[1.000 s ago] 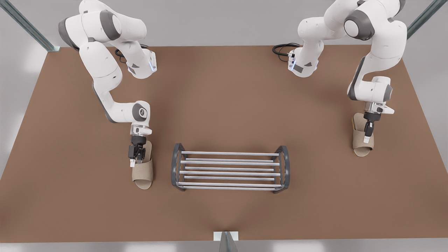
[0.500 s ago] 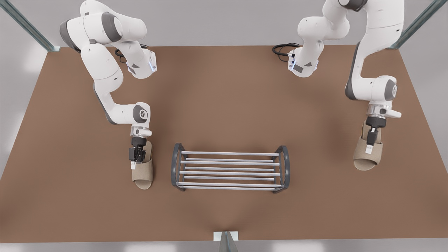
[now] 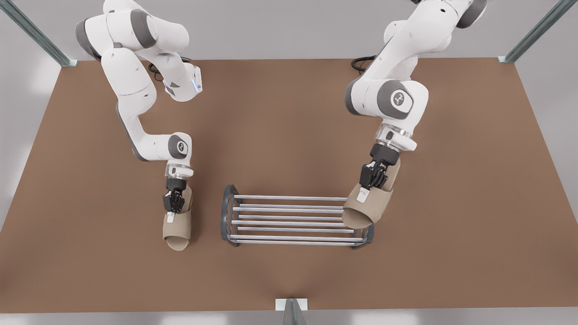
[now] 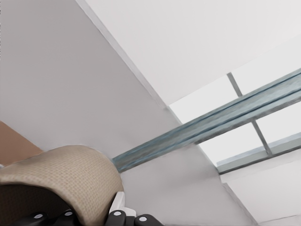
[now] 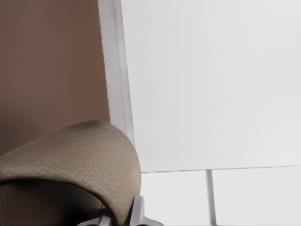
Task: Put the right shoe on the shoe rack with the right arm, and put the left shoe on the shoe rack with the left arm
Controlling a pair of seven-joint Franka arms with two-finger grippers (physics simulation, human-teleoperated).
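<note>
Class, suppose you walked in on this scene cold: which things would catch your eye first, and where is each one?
First, the tan slipper clamped in one arm's gripper, tilted above the shoe rack at its end on the front view's right. Next, the other slipper, gripped by the second arm's gripper beside the rack's opposite end.

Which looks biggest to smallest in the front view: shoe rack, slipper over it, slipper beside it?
The shoe rack, clearly largest. Then the slipper over it (right gripper) and the slipper beside it (left gripper): near alike, the raised one nearer the camera, so unranked.
</note>
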